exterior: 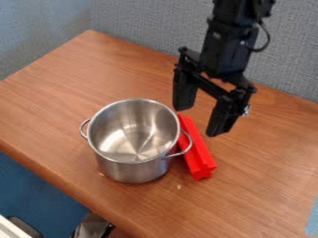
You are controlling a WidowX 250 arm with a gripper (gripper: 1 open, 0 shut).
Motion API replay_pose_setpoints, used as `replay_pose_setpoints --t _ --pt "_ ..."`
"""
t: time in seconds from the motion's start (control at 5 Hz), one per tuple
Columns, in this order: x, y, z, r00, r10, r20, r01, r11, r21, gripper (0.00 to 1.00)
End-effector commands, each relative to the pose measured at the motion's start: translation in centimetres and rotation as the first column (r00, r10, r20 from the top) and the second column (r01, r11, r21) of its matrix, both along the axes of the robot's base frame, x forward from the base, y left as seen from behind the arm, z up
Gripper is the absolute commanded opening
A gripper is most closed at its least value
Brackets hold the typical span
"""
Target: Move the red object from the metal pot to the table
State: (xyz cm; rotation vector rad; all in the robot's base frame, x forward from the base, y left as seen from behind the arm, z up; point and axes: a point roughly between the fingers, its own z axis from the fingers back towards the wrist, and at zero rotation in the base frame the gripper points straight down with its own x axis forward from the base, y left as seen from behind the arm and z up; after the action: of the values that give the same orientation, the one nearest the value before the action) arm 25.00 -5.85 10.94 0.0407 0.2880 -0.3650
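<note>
Camera view: the red object, a long bar-shaped block, is seen lying flat on the table, just beside the right wall of the metal pot and angled along it. The pot's shiny interior is shown empty. The black gripper is held above the block's far end, pointed steeply down, with its jaws spread wide and nothing grasped between them. The fingertips are kept clear of the block.
</note>
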Motion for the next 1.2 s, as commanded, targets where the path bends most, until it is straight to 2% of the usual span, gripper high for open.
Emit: replay_pose_setpoints --t 0.0,0.2,0.4,0.6,1.0 --pt "0.4 1.0 -1.0 1.000 0.005 -0.001 -0.005 1.000 0.022 1.00" --pt "0.2 1.8 -2.5 0.999 -0.001 -0.037 0.003 0.999 0.043 1.00" --pt "-1.2 2.2 -4.2 0.990 0.104 -0.095 -0.101 0.994 0.034 1.00" --pt "-2.7 2.4 -5.5 0.969 0.201 -0.145 -0.199 0.980 0.024 1.00" --pt "-5.7 3.8 -5.3 0.935 0.265 -0.234 -0.263 0.964 0.040 1.00"
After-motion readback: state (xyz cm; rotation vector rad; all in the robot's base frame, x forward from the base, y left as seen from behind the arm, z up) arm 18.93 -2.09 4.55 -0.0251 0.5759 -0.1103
